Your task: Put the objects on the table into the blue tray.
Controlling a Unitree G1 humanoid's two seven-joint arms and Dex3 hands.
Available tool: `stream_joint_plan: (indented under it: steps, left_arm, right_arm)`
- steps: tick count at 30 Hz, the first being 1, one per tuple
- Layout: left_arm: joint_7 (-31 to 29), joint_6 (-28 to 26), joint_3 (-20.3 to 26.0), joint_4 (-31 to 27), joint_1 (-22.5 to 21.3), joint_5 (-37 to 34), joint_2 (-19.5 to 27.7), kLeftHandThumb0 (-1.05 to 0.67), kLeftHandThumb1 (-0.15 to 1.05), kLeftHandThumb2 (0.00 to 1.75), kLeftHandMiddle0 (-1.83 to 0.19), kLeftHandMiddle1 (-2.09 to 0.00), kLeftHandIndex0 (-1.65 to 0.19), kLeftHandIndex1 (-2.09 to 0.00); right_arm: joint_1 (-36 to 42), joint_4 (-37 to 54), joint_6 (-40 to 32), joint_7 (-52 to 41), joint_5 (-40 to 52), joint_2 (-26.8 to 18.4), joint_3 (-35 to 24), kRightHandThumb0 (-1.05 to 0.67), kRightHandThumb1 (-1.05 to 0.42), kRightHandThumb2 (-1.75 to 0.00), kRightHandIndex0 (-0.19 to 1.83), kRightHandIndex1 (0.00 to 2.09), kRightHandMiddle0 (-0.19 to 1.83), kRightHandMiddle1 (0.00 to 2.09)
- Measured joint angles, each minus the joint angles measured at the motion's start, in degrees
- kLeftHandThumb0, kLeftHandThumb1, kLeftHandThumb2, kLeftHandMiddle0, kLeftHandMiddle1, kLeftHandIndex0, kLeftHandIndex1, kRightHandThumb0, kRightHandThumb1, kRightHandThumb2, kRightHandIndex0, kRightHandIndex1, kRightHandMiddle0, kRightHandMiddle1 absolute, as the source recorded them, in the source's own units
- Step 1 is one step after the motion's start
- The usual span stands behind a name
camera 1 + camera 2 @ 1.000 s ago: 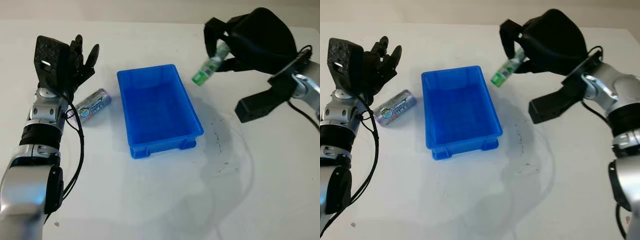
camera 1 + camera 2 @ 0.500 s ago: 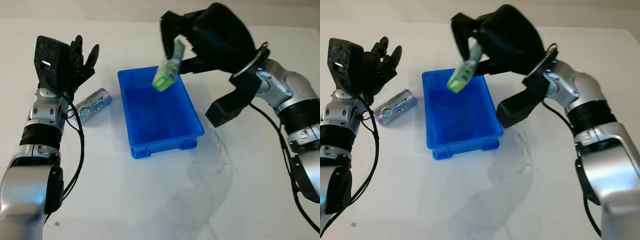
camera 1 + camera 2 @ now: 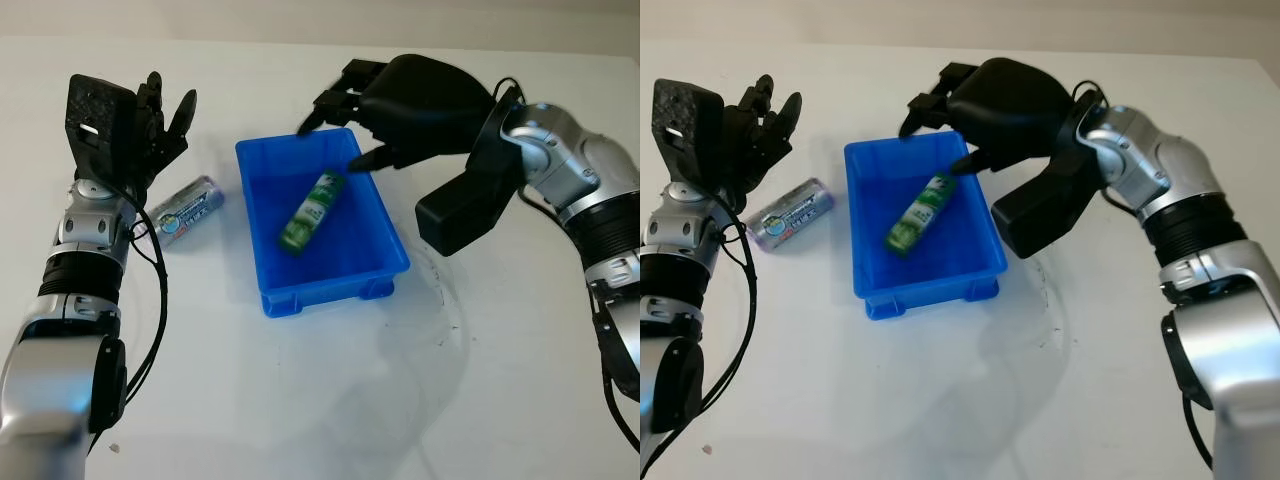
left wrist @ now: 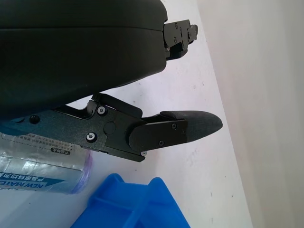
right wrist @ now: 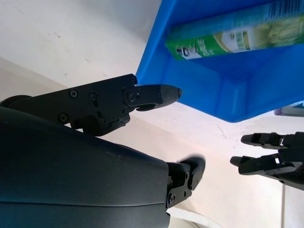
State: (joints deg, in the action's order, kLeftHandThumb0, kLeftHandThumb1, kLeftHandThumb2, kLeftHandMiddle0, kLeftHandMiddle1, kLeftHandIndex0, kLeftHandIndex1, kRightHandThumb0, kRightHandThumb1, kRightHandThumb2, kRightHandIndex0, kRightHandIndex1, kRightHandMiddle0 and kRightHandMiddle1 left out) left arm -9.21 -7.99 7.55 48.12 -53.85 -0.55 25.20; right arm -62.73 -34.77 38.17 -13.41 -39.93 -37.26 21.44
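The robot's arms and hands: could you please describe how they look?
Both arms are silver metal with black ribbed bands at the joints and thin black cables looping alongside. The left hand is black, with a perforated wrist block. The right hand has a smooth, rounded black shell and screw-fastened black fingers.

the clear purple-tinted bottle (image 4: 40, 168) lying on the bench just beside the blue tray (image 4: 133, 206) carries a label reading "new mate", while the green bottle's (image 5: 237, 35) print is too small to read.

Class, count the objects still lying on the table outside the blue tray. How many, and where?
1: the purple tube lies on the table left of the tray, under the open left hand. The green tube is already inside.
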Motion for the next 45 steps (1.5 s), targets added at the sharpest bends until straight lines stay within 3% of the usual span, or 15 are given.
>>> stream_joint_plan:
  steps: [6, 10, 18, 28, 35, 45]
  left_arm:
    - [0.1, -0.3, 0.0, -0.2, 0.0, -0.2, 0.0, -0.64, 1.05, 0.5, 0.17, -0.06, 0.16, -0.06]
    - [0.3, -0.3, 0.0, -0.2, 0.0, -0.2, 0.0, -0.63, 1.05, 0.51, 0.18, -0.05, 0.17, -0.05]
    - [0.2, -0.3, 0.0, -0.2, 0.1, -0.3, 0.0, -0.64, 1.05, 0.5, 0.18, -0.06, 0.17, -0.05]
    - [-0.4, -0.2, 0.0, -0.2, 0.1, -0.2, 0.0, -0.64, 1.05, 0.5, 0.18, -0.05, 0.17, -0.05]
    - [-0.5, -0.2, 0.0, -0.1, 0.1, 0.3, 0.1, -0.65, 1.05, 0.5, 0.18, -0.06, 0.17, -0.05]
    - [-0.5, -0.7, -0.1, -0.1, 0.1, 1.1, 0.3, -0.65, 1.05, 0.51, 0.16, -0.06, 0.16, -0.06]
  right_arm:
    - [2.4, 1.3, -2.8, 0.5, 1.6, 0.0, -2.1, -0.42, -1.05, -0.3, -0.19, 0.0, -0.17, 0.02]
    - [5.1, 0.7, -7.1, 1.1, 10.2, 1.7, -7.2, -0.55, -1.05, -0.31, -0.19, 0.0, -0.19, 0.0]
    - [11.5, 0.2, -26.3, -3.1, 28.8, 8.9, -17.2, -0.75, -1.05, -0.68, -0.19, 0.0, -0.19, 0.0]
    - [17.2, 7.9, -47.4, -3.2, 41.7, 12.4, -26.7, -0.71, -1.05, -0.74, -0.19, 0.0, -0.19, 0.0]
    - [20.7, 12.3, -51.5, -0.7, 42.8, 13.6, -27.7, -0.66, -1.05, -0.78, -0.19, 0.0, -0.19, 0.0]
    - [21.8, 12.8, -50.3, 4.4, 43.2, 17.8, -28.8, -0.65, -1.05, -0.82, -0.19, 0.0, -0.19, 0.0]
